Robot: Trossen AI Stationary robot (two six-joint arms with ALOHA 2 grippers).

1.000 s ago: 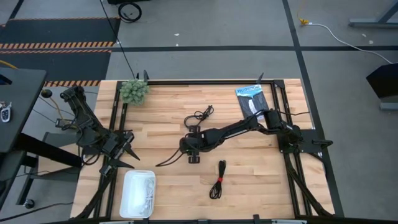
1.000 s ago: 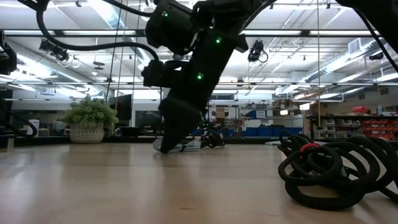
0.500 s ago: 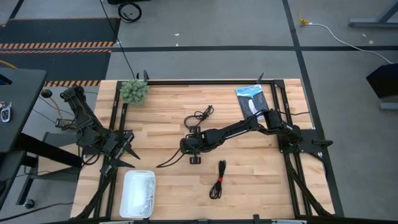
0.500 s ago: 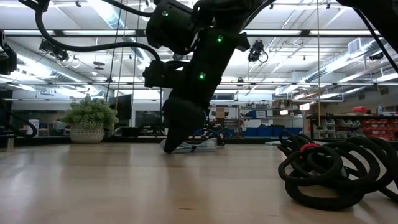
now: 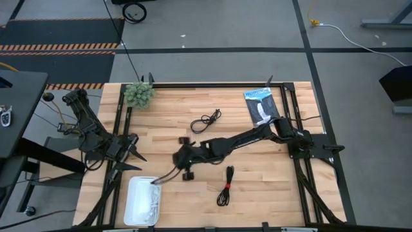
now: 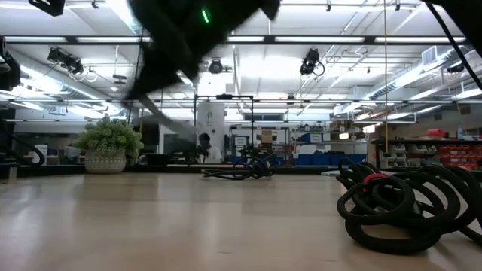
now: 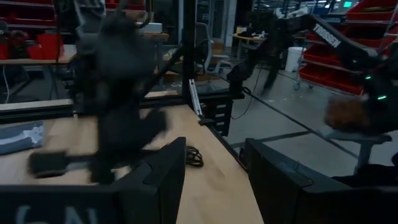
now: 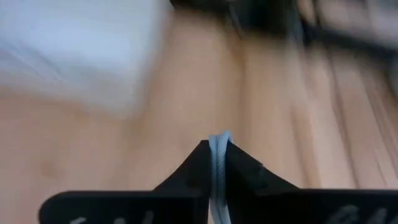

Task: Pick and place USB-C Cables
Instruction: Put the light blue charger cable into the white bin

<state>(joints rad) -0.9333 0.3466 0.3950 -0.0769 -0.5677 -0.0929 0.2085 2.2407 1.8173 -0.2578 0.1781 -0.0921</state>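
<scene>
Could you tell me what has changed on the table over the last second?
The right tool, shut on the pale cable, has swung from mid-table toward the white tray, the cable's end now trailing in the air. The left tool, both black cables and the packet stayed put.

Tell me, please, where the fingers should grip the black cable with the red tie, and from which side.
Judging from the high view, grip the black cable at its waist, where the red tie pinches the strands into one narrow bundle. It lies flat and long on the table, so come straight down from above, fingers closing across the bundle.
</scene>
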